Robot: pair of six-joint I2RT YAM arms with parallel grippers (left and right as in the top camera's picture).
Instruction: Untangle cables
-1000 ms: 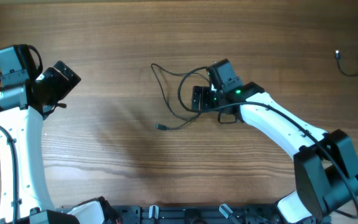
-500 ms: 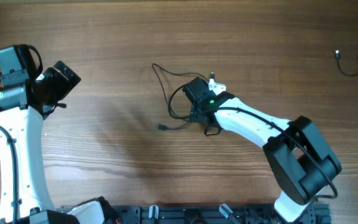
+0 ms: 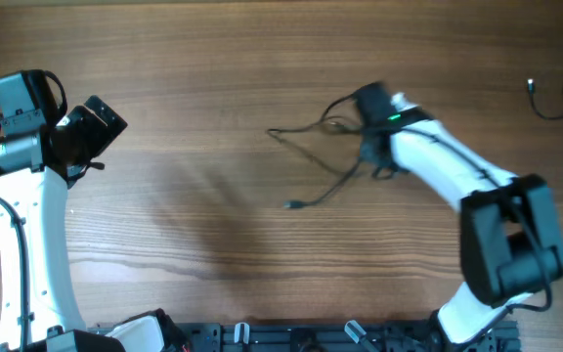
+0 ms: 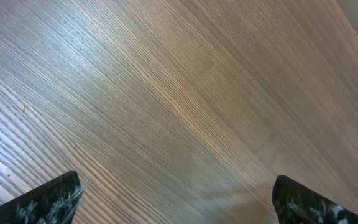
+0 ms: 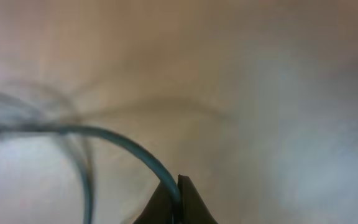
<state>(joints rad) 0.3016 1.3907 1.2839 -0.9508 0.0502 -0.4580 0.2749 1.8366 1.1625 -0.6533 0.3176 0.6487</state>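
Note:
A thin black cable lies looped across the middle of the table, one plug end resting on the wood. My right gripper is shut on this cable at its right end. In the blurred right wrist view the cable curves in from the left and is pinched between the closed fingertips. More cables lie at the table's far right edge. My left gripper hovers at the far left, open, its fingertips wide apart over bare wood.
The wooden table fills every view. The right arm reaches in from the lower right. The left arm's white column stands along the left edge. A black rail runs along the front edge.
My right gripper went from open to shut on the cable and swung right and up. The cable was dragged along, still folded in a loop, its plug end sliding right.

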